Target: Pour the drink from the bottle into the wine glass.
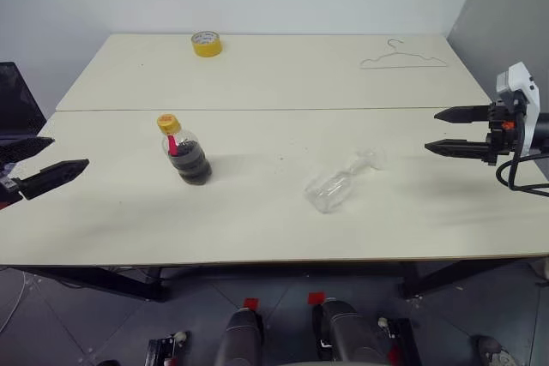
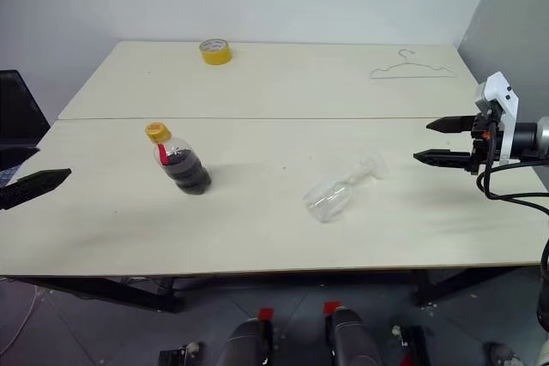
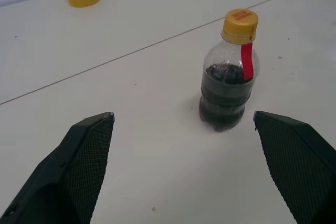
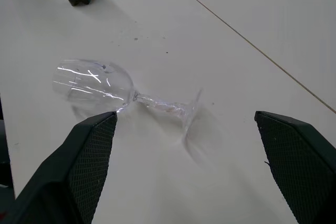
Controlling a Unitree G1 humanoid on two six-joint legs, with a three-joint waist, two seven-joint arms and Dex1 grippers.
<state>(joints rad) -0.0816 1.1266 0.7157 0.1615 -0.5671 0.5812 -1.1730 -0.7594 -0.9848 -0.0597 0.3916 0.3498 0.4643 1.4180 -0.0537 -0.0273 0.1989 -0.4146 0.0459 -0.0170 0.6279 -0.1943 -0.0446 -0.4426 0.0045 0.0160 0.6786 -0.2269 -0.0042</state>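
The bottle (image 1: 184,155) stands upright on the left half of the table, its yellow cap on. The dark drink (image 3: 223,103) fills its lower two thirds. The wine glass (image 1: 338,184) lies on its side right of the middle, bowl toward the front edge and foot toward the back right. My left gripper (image 1: 43,160) hovers open at the table's left end, pointing at the bottle and well apart from it. At the right end my right gripper (image 1: 433,131) is open, aimed toward the fallen glass (image 4: 100,83), with nothing between its fingers.
A yellow tape roll (image 1: 206,43) sits at the back of the far table. A wire hanger (image 1: 403,58) lies at the back right. A seam (image 1: 283,110) joins the two tabletops. A grey wall (image 1: 506,15) stands close on the right.
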